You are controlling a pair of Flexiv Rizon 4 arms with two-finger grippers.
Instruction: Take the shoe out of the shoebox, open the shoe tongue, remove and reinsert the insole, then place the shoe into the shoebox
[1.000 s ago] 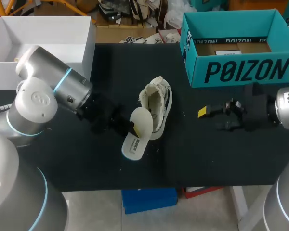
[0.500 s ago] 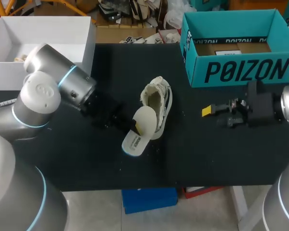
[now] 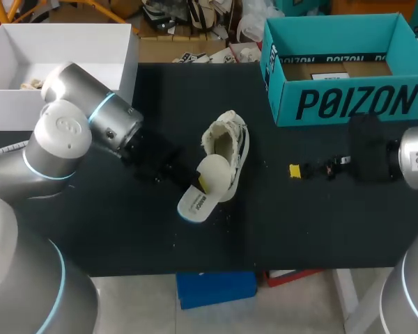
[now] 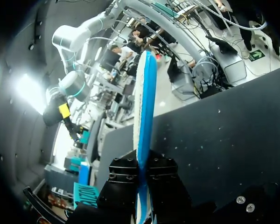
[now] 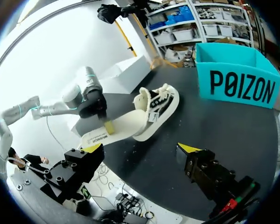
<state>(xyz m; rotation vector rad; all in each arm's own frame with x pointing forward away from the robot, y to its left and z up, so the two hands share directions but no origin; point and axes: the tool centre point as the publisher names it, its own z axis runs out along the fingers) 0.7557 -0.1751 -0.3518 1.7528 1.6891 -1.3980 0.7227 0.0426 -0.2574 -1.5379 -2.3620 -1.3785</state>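
The cream shoe (image 3: pixel 230 142) with dark side stripes lies on its sole at the middle of the black table (image 3: pixel 125 236), its opening facing up. The left gripper (image 4: pixel 141 169) is clenched on the insole (image 3: pixel 195 203), a pale, blue-edged oval. The insole's front end is held above the shoe and its heel end pokes out towards the near side. The right gripper (image 5: pixel 141 149) is spread wide and holds nothing, right of the shoe and just near of the teal shoebox (image 3: pixel 348 104).
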